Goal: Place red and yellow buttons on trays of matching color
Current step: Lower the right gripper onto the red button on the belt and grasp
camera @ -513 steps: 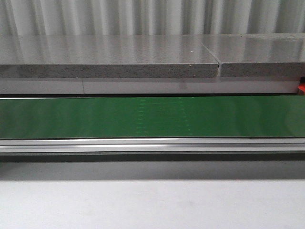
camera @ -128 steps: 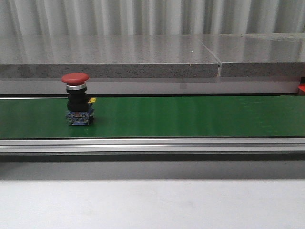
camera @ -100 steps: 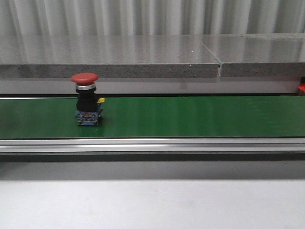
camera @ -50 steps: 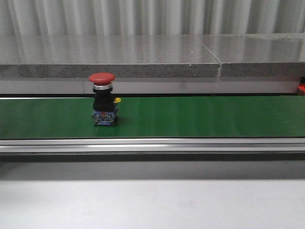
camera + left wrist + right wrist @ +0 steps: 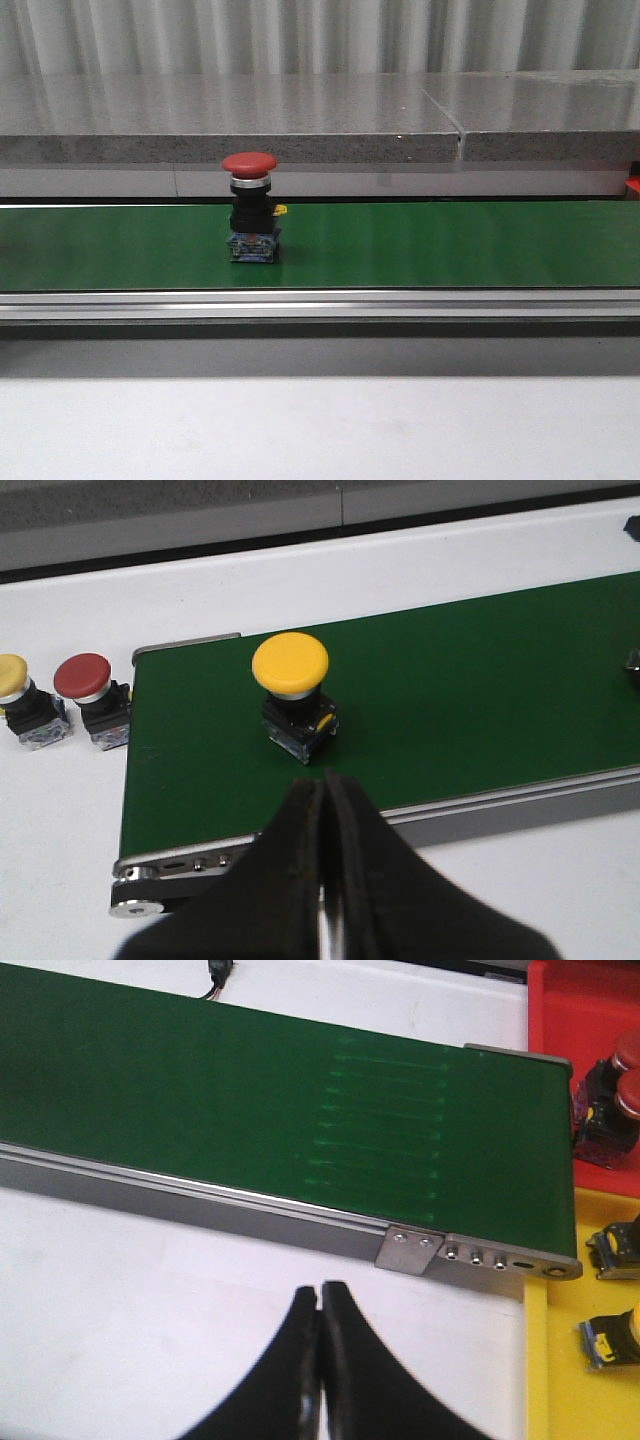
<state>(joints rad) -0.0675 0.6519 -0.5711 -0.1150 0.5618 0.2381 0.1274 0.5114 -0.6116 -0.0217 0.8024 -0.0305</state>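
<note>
While a red button (image 5: 250, 212) stands upright on the green belt (image 5: 450, 245), both grippers (image 5: 325, 790) (image 5: 319, 1305) are pressed together, holding nothing.

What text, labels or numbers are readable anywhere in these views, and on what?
No readable text in any view.
Green belt: faint printed rows of marks, no legible characters.
Red button: blue base, too small to read.
Yellow button: base shows no legible label.

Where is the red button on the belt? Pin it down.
In the front view the red button stands upright on the green conveyor belt, left of centre, in front of the grey stone ledge, with nothing else on the belt beside it.
</note>
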